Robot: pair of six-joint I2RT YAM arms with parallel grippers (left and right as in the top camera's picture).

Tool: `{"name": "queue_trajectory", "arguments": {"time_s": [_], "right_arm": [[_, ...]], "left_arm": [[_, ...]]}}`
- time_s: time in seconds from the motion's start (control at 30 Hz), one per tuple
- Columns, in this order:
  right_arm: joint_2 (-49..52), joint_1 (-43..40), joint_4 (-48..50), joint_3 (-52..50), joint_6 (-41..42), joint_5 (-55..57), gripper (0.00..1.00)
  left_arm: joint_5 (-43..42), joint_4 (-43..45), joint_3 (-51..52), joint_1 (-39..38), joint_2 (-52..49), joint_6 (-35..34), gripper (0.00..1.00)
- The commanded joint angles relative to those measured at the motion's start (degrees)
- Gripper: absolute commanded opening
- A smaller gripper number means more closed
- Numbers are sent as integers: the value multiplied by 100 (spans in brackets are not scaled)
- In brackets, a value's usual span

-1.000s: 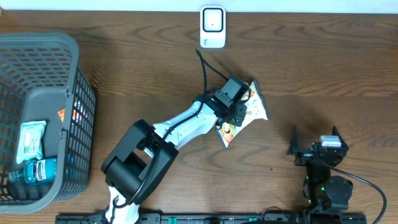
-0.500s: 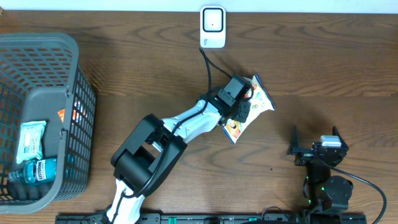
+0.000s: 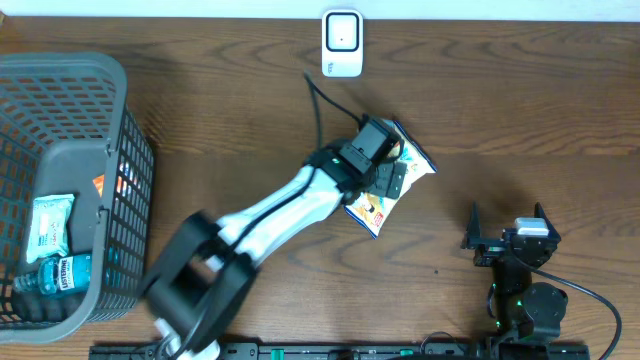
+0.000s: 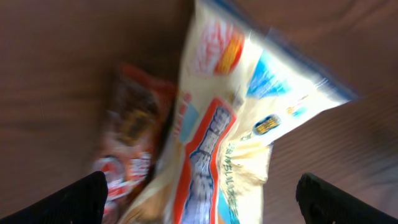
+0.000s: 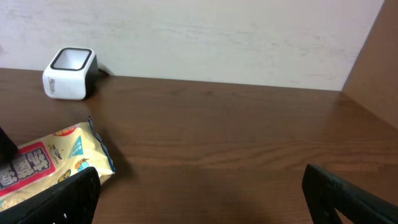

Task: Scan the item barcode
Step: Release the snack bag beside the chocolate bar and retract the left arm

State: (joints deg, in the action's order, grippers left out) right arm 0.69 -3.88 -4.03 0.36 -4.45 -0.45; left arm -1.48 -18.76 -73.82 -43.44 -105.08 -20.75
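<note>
The item, a cream snack bag (image 3: 418, 162) with blue and red print, lies on the table below the white scanner (image 3: 342, 42). My left gripper (image 3: 392, 172) hovers right over it. In the left wrist view the bag (image 4: 236, 124) fills the middle, blurred. The left gripper (image 4: 199, 208) stands open, its black fingertips (image 4: 74, 202) wide on either side and off the bag. A red-orange packet (image 4: 130, 137) shows at the bag's left. My right gripper (image 3: 506, 222) rests open at the front right and holds nothing. The right wrist view shows that gripper (image 5: 199, 199), the bag's corner (image 5: 50, 158) and the scanner (image 5: 68, 73).
A grey mesh basket (image 3: 60, 75) stands at the left edge, with a wipes pack (image 3: 48, 225) and a blue bottle (image 3: 60, 272) inside. The left arm's black cable (image 3: 325, 105) runs along the arm. A pale wall backs the table.
My left gripper has opened and let go of the snack bag, which had first shifted a little to the right. The right arm has not moved.
</note>
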Motion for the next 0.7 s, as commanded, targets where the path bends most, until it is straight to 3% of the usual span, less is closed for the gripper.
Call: {"name": "queue_trajectory", "arguments": {"time_s": [0.0,0.23,0.67], "right_arm": [[-24,46,-24,-4,-52,11,99],[-24,46,-24,-4,-52,11,99],[-24,46,-24,-4,-52,11,99]], "left_arm": [[955,-323,-20,83,881,17,97],[1770,-1036,-20,507,2378,83,98],[1766,-1596,-20,2415,4402,164,98]]}}
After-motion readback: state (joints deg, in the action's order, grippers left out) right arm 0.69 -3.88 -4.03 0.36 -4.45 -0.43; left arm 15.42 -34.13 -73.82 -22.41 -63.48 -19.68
